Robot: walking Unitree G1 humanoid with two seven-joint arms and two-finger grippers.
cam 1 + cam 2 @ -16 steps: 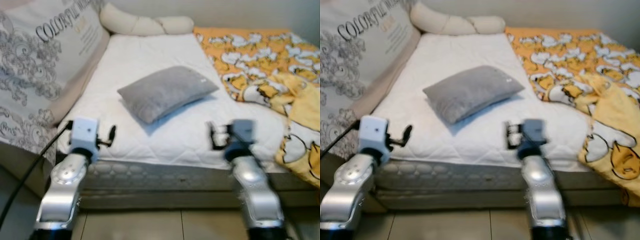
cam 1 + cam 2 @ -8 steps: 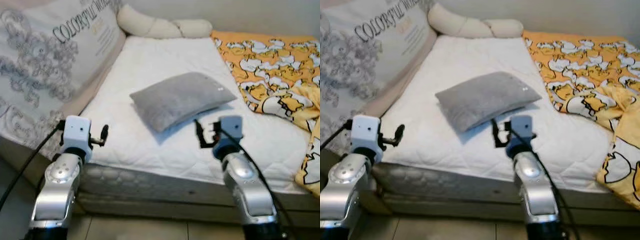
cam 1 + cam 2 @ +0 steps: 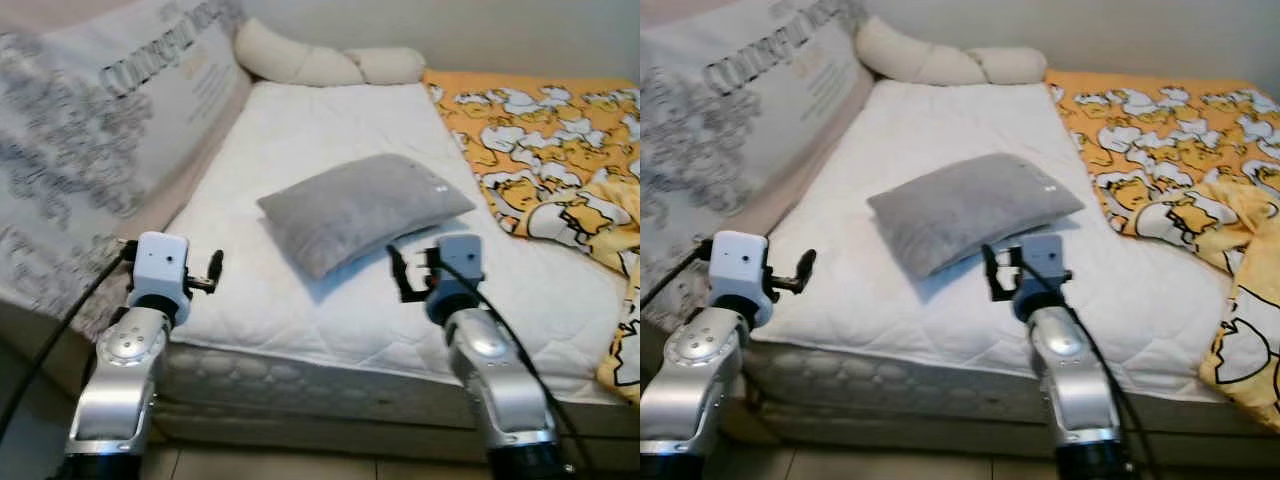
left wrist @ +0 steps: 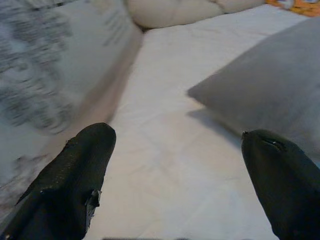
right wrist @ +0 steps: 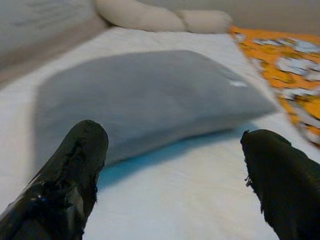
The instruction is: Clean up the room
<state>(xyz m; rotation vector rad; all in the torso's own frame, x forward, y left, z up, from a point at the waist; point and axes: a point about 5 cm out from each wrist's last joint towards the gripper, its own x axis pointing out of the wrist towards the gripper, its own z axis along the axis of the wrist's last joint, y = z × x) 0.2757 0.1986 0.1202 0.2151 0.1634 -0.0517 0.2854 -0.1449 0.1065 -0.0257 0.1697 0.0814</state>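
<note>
Pillow [image 3: 362, 208] lying askew mid-bed [image 3: 330, 300] | my right hand [image 5: 172, 175] hovering just before it, fingers apart | left hand [image 4: 175, 175] spread, near bed edge | blanket [image 3: 545, 140] rumpled | I am judging tidying barely begun

Blurred dark print across the big patterned cushion [image 3: 750, 110] seems to start "COLORFUL", rest unreadable; small tag on the grey pillow [image 3: 970, 210] too tiny to read.
</note>
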